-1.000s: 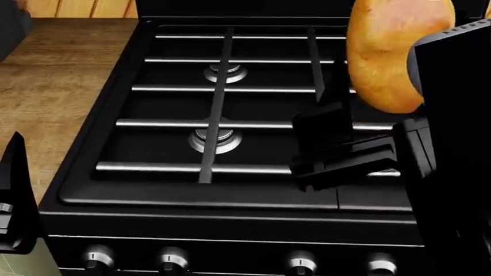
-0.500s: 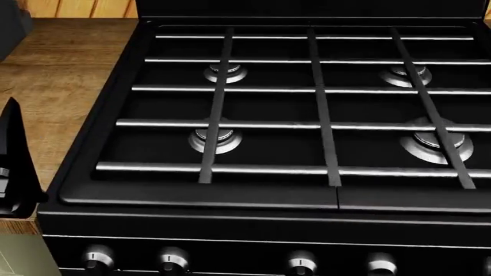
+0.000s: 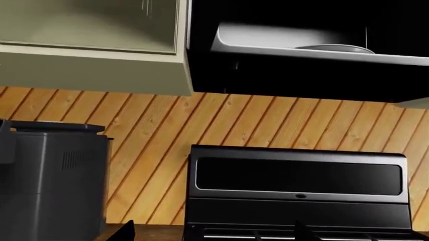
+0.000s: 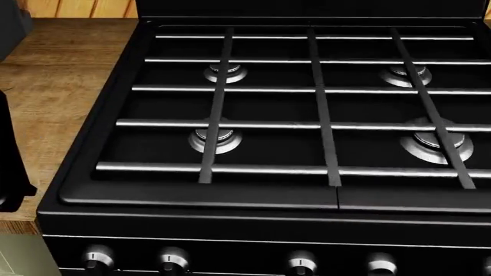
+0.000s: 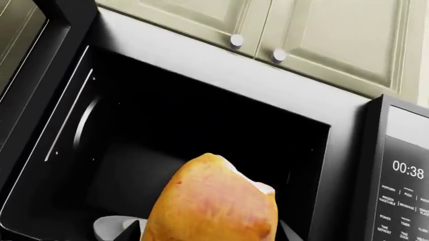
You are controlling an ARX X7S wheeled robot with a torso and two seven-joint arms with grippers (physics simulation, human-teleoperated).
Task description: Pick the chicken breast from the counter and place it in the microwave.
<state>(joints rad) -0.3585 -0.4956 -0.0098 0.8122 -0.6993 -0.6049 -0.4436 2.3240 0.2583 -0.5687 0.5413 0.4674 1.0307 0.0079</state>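
The golden-orange chicken breast (image 5: 211, 201) is held up in my right gripper (image 5: 211, 234), which is shut on it, a dark fingertip showing on each side. It hangs just in front of the open microwave (image 5: 168, 120), whose dark cavity and pale turntable (image 5: 110, 227) lie behind it. The left wrist view also shows the microwave (image 3: 302, 47), open above the stove. My left gripper (image 3: 213, 235) is open and holds nothing, low over the counter (image 4: 54, 86) by the stove's left side. The right arm is out of the head view.
The black gas stove (image 4: 307, 115) with its grates fills the head view. A grey appliance (image 3: 54, 181) stands on the counter to its left. Cream cabinets (image 5: 322, 35) sit above the microwave, the control panel (image 5: 402, 201) beside its cavity. My left arm (image 4: 11, 161) shows at the edge.
A second ago the right arm and the chicken breast were over the stove in the head view; they have risen out of it. The left arm has shifted slightly at the left edge.
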